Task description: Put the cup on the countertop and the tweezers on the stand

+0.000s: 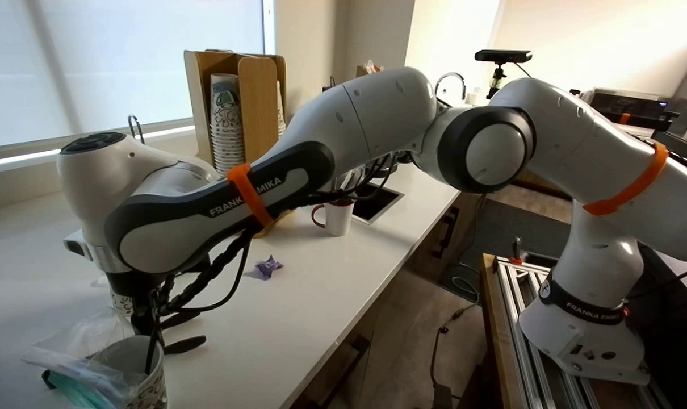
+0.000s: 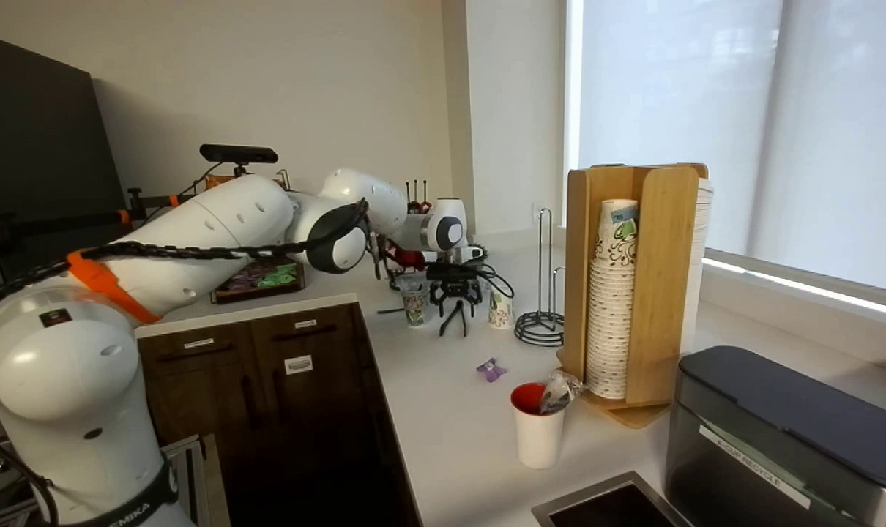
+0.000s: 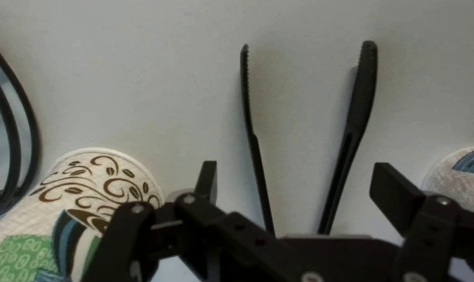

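Observation:
On the white countertop (image 2: 443,395) lie the black tweezers (image 3: 364,94), their two arms spread apart; the joined end is hidden behind my gripper's body. My gripper (image 3: 297,182) is open above them, one finger to either side of the arms and apart from both. In an exterior view the gripper (image 2: 455,298) hangs low over the tweezers (image 2: 445,324). Beside it the patterned paper cup (image 2: 500,311) stands upside down on the countertop, and it shows at lower left in the wrist view (image 3: 100,184). Past that cup is the black wire stand (image 2: 540,339), whose coils (image 3: 32,129) enter the wrist view's left edge.
Across the gripper from the cup stands a similar paper cup (image 2: 414,309) stuffed with clear plastic. A purple wrapper (image 2: 490,369), a white mug (image 2: 538,443) with red inside, a tall wooden holder (image 2: 659,307) of stacked cups and a dark recycling bin (image 2: 787,424) occupy the countertop.

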`<move>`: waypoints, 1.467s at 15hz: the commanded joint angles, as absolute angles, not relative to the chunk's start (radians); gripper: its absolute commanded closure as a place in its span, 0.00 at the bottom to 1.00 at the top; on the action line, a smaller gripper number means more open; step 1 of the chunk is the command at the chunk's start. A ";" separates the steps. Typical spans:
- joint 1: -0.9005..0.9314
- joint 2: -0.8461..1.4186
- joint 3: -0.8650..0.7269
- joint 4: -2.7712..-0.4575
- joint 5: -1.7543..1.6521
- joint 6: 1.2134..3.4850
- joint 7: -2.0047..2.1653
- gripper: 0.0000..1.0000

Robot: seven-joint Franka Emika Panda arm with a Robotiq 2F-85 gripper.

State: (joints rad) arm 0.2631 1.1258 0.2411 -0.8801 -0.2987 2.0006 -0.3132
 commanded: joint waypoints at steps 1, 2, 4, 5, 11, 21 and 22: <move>0.283 1.134 0.223 -0.894 -0.320 2.018 -0.290 0.00; 0.286 1.138 0.222 -0.892 -0.321 2.015 -0.293 0.00; 0.296 1.144 0.212 -0.890 -0.332 2.005 -0.292 0.00; 0.298 1.147 0.210 -0.890 -0.334 2.002 -0.295 0.01; 0.311 1.147 0.190 -0.895 -0.354 2.010 -0.279 0.54; 0.286 1.039 0.169 -0.985 -0.356 2.244 -0.131 0.95; 0.286 1.027 0.165 -0.998 -0.356 2.278 -0.107 0.96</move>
